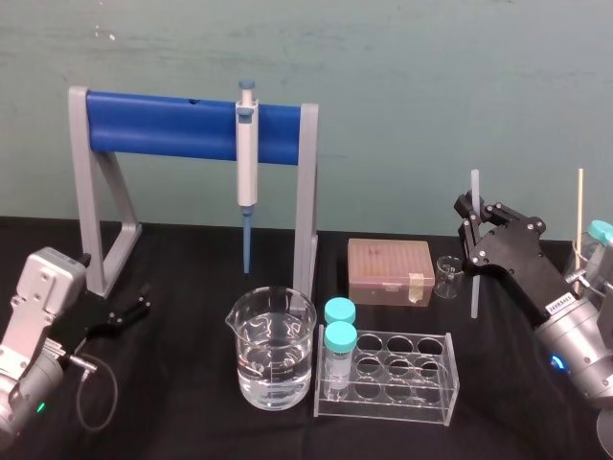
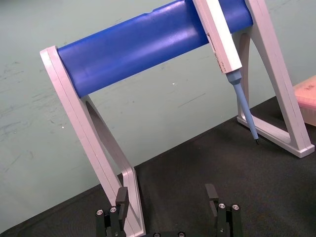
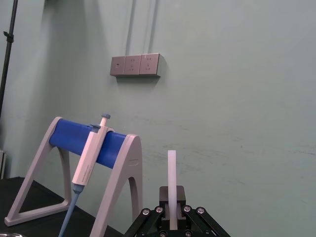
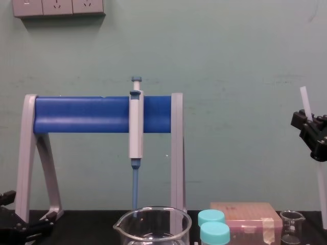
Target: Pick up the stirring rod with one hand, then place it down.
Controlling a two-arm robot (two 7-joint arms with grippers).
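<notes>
My right gripper (image 1: pixel 474 241) is shut on the stirring rod (image 1: pixel 473 192), a thin translucent white stick held nearly upright above the table's right side. The rod sticks out above the black fingers and hangs below them, near the small glass beaker (image 1: pixel 447 276). In the right wrist view the rod (image 3: pixel 172 173) rises straight from between the closed fingers. In the chest view the rod (image 4: pixel 305 102) leans slightly at the right edge, clamped by the right gripper (image 4: pixel 309 128). My left gripper (image 1: pixel 142 303) rests low at the left by the stand's foot, and the left wrist view shows the left gripper (image 2: pixel 167 196) open and holding nothing.
A grey-and-blue stand (image 1: pixel 192 125) carries a hanging pipette (image 1: pixel 247 163). In front stand a water-filled beaker (image 1: pixel 271 350) and a clear tube rack (image 1: pixel 402 379) with two teal-capped vials (image 1: pixel 339 340). A pink tip box (image 1: pixel 390 271) sits behind. A wooden stick (image 1: pixel 579 216) and a capped bottle are at the far right.
</notes>
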